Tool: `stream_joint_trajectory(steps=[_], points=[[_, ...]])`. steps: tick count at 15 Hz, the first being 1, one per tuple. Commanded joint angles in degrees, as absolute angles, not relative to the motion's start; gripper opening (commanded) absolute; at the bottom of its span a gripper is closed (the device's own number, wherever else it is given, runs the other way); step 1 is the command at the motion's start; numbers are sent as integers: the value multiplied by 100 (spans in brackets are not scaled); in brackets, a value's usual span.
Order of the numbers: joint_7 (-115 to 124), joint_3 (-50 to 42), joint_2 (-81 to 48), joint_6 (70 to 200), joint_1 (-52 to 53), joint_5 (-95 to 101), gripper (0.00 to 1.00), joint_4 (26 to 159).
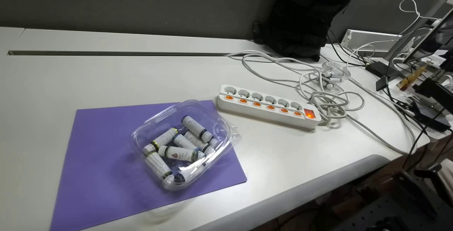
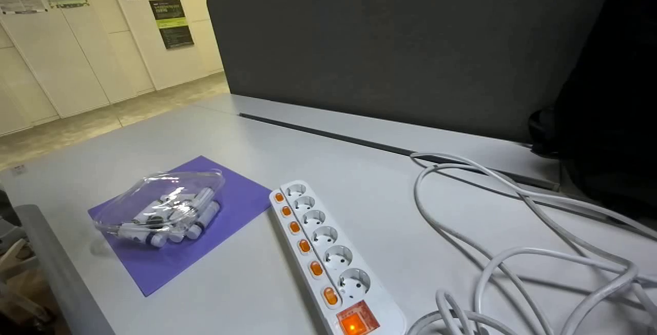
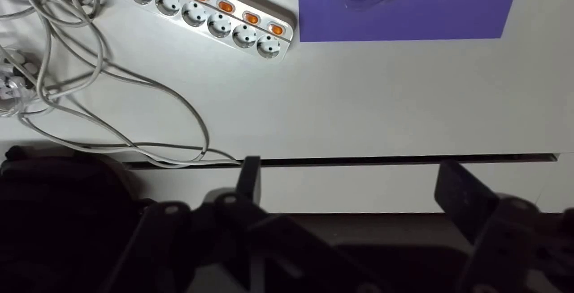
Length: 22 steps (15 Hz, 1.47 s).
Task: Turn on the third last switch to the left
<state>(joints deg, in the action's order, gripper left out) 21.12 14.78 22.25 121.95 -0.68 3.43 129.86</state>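
A white power strip (image 1: 263,113) lies on the table and shows in all views, including an exterior view (image 2: 319,251) and the wrist view (image 3: 212,7). It has a row of sockets and a row of small orange switches. A larger red switch (image 1: 309,113) at the cable end glows. The third orange switch (image 1: 257,104) from the opposite end also shows in the wrist view (image 3: 225,6). I cannot tell each orange switch's position. My gripper (image 3: 347,176) is open and empty in the wrist view, above the table's back edge, apart from the strip. It is not visible in the exterior views.
A clear plastic box (image 1: 193,105) of small bottles sits on a purple sheet (image 1: 102,167) beside the strip. Tangled grey cables (image 1: 329,100) lie at the strip's lit end. A black backpack (image 1: 304,15) stands against the dark partition (image 1: 141,4) at the back.
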Motion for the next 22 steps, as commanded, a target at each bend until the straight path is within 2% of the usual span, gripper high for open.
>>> stream_joint_trajectory(steps=[1,9,17,22], points=[[2159,1353,2208,12182,73,406,100,12976],[2375,1130,1775,13008,-148,435,100,13571],[2703,525,297,14393,-526,976,100,14009],[3225,129,-596,15477,-285,1541,100,13980]])
